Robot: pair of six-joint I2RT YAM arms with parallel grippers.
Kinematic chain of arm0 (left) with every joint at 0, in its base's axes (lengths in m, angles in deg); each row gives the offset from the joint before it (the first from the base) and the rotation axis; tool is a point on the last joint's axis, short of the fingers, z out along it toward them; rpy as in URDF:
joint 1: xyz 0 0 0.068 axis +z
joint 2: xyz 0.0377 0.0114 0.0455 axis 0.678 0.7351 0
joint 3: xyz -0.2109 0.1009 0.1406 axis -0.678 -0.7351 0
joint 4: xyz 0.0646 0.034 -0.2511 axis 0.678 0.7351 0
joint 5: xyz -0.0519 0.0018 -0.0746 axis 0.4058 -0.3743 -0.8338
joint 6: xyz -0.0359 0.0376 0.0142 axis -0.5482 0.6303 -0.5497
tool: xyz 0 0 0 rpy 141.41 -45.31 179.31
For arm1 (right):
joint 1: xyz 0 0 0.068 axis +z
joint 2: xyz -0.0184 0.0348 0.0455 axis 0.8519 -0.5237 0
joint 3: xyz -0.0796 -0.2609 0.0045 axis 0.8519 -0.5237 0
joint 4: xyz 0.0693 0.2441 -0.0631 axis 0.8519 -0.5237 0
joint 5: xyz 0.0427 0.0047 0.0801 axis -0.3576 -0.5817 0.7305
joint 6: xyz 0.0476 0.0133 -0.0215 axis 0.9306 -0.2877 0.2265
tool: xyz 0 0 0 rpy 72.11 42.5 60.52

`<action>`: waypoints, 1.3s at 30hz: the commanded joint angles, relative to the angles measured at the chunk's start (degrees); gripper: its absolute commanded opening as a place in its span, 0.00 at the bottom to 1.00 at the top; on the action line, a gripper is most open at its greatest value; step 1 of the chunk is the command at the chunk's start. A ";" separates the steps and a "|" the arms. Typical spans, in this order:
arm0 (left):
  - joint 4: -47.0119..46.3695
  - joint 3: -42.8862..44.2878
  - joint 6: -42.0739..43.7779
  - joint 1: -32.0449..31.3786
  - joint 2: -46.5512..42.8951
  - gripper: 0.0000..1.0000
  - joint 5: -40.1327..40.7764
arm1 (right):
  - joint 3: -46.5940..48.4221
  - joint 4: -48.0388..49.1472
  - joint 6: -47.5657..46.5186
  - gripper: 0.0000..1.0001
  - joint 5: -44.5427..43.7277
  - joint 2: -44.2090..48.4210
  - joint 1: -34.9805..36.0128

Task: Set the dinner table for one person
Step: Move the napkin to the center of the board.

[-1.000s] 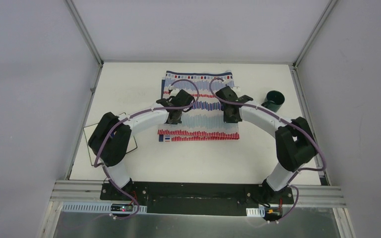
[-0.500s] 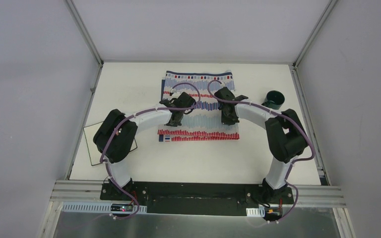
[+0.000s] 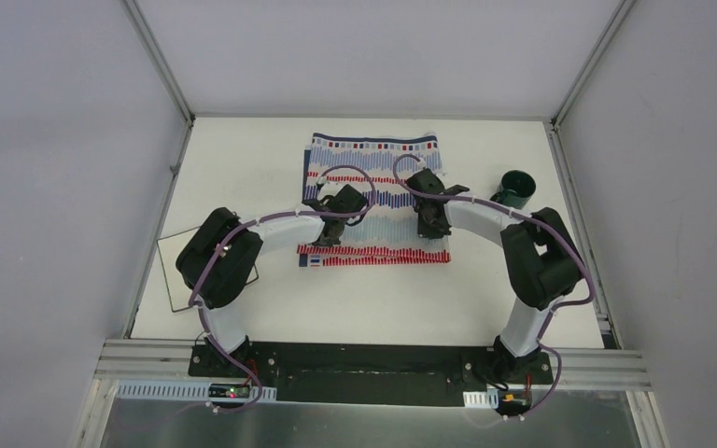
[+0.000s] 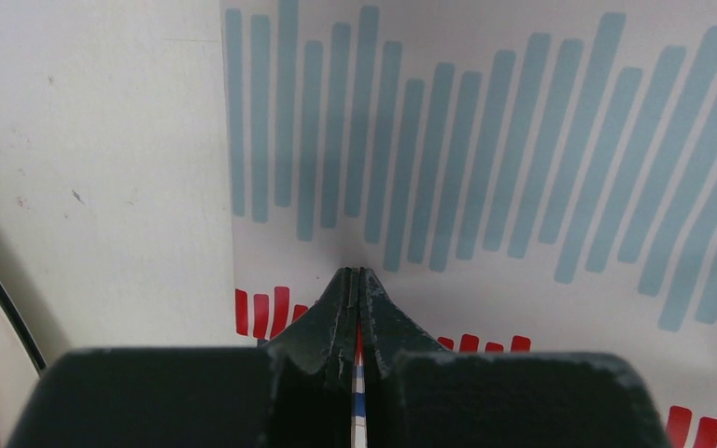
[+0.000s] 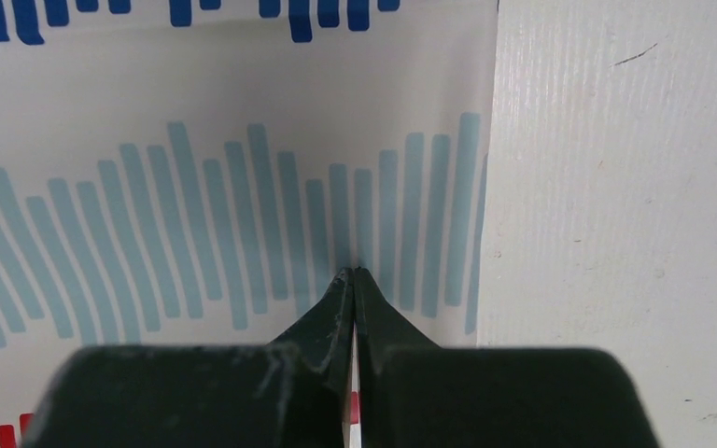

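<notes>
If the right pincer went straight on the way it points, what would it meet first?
The striped cloth. The right pincer, shut, points down at its pale-blue bars near the cloth's right edge; the tips seem to touch the fabric, though depth is unclear.

one striped cloth [image 3: 373, 201], one cup [image 3: 519, 189], one square plate [image 3: 175, 273], one table [image 3: 383, 299], two arms [image 3: 275, 225] [image 3: 485, 217]

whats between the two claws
Only the striped cloth, its pale blue bars running from the left claw to the right claw; the top view shows it.
</notes>
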 commanded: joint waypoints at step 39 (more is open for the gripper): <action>6.10 -9.16 -14.94 -14.99 -2.63 0.00 -4.12 | -13.33 -0.44 7.75 0.00 1.75 11.81 4.58</action>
